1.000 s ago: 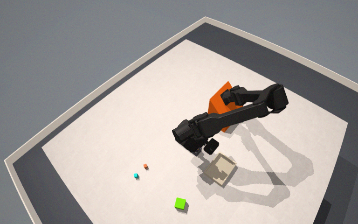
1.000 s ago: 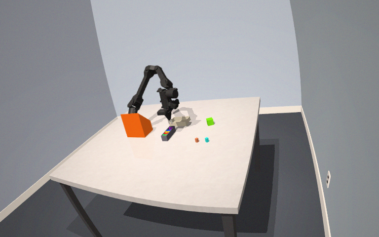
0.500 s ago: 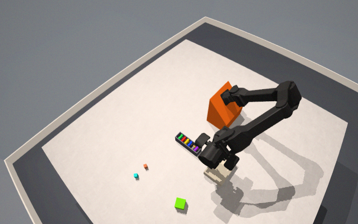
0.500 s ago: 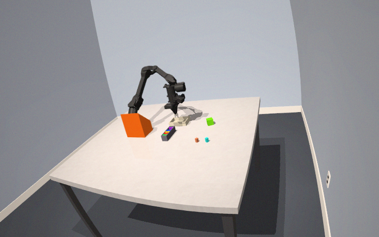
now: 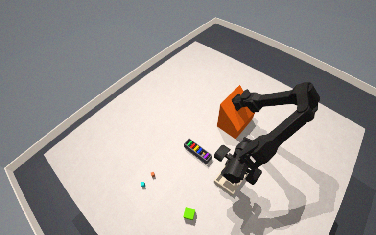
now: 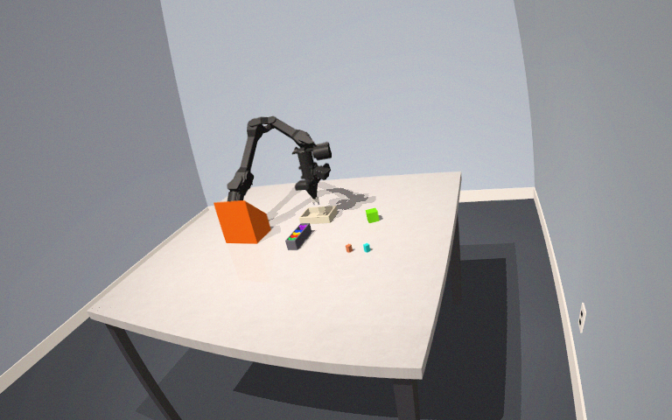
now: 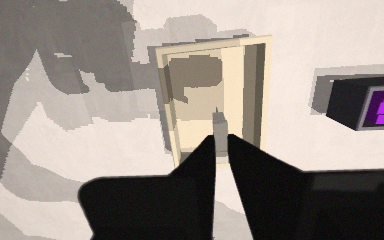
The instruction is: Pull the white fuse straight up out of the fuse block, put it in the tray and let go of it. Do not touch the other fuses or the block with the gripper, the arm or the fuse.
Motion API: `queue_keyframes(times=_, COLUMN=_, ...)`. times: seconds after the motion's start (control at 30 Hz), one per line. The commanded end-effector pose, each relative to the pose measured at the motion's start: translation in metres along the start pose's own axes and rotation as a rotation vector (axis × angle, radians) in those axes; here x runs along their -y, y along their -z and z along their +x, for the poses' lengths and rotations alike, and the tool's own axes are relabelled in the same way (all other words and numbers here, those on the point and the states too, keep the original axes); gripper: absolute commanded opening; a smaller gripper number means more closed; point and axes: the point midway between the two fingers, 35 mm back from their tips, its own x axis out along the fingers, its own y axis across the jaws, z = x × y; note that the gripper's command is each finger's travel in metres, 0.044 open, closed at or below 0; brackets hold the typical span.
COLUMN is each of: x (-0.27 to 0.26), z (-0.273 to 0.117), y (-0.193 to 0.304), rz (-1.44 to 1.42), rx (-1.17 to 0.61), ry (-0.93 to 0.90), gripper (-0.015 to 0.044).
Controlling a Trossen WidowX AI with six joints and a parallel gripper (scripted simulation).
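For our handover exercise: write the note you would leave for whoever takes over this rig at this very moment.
Gripper: shut on the white fuse, pointing down.
Fuse: out of the fuse block, held above the tray, not touching it.
Block: beside the tray, with the coloured fuses in their slots.
Done: extraction and carry.
Left: lower the fuse into the tray, open the fingers, retreat well away from the block.

Surface: off-white, matt, faintly mottled | tray: cream, matt, smooth | end effector: black, matt | orange box: smooth, flat finish | fuse block: dark, matt.
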Motion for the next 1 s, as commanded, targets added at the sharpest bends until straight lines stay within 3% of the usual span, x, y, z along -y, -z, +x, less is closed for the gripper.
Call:
queue_keyframes(times=0.0, x=0.001, z=0.007, y=0.001, rz=0.008, rx=-0.004, ry=0.001, gripper=0.0)
queue_keyframes(times=0.67, x=0.001, z=0.034, y=0.002, rz=0.009, rx=-0.004, ry=-0.001, gripper=0.0)
queue_keyframes(times=0.97, x=-0.001, z=0.032, y=0.001, rz=0.0, rx=-0.004, ry=-0.007, gripper=0.0236)
